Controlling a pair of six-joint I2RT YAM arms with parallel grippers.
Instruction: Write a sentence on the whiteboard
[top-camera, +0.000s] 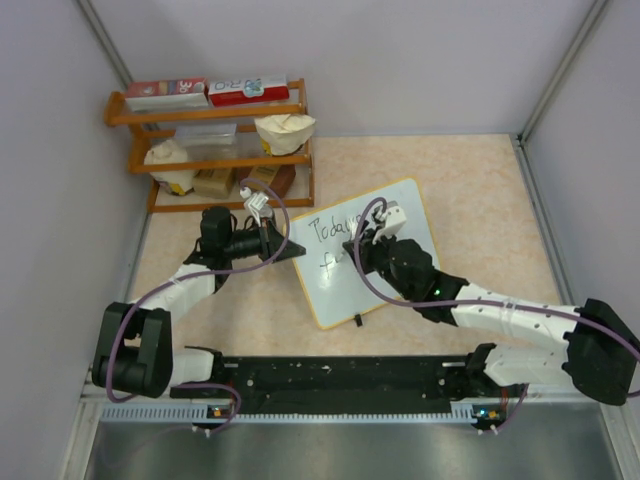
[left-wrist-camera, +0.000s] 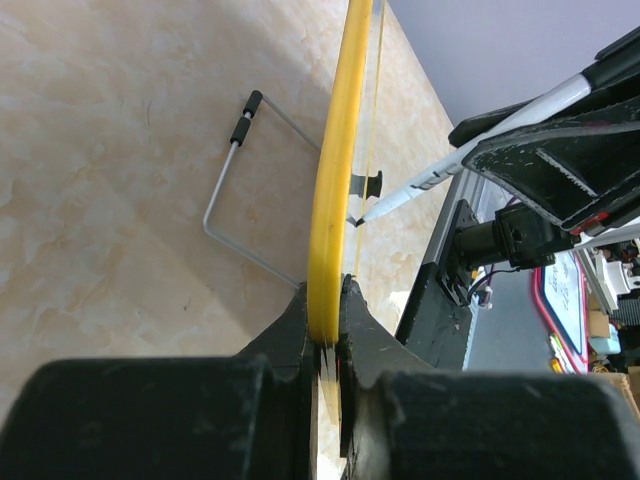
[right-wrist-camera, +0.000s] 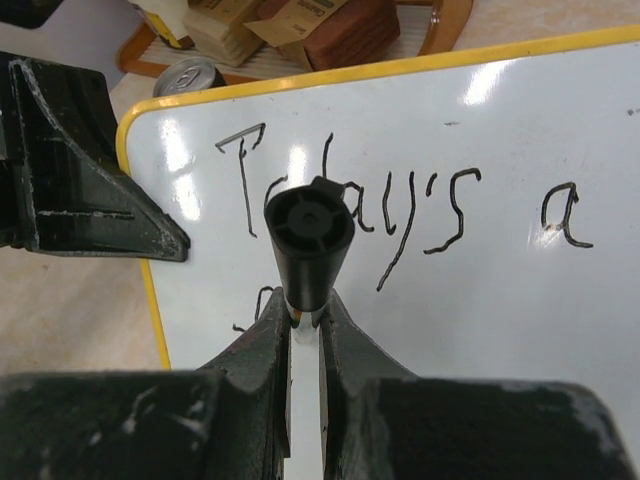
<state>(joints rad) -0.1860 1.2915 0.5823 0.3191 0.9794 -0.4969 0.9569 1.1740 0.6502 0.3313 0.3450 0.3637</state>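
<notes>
The whiteboard (top-camera: 335, 290) stands tilted in the middle of the table, its yellow frame (left-wrist-camera: 335, 180) edge-on in the left wrist view. My left gripper (top-camera: 288, 246) is shut on its left edge (left-wrist-camera: 328, 310). The sentence (right-wrist-camera: 450, 205) reads "Today's a" on the top line. More writing starts a second line below it. My right gripper (right-wrist-camera: 305, 310) is shut on a marker (right-wrist-camera: 308, 235), whose black rear end faces the camera. The marker's white body (left-wrist-camera: 470, 150) slants down with its tip at the board face. The right gripper (top-camera: 372, 238) hovers over the writing.
A wooden shelf (top-camera: 210, 150) with boxes and bags stands at the back left, close behind the board. A can (right-wrist-camera: 190, 75) lies near it. The board's wire stand (left-wrist-camera: 225, 180) rests on the beige tabletop. Grey walls close in both sides.
</notes>
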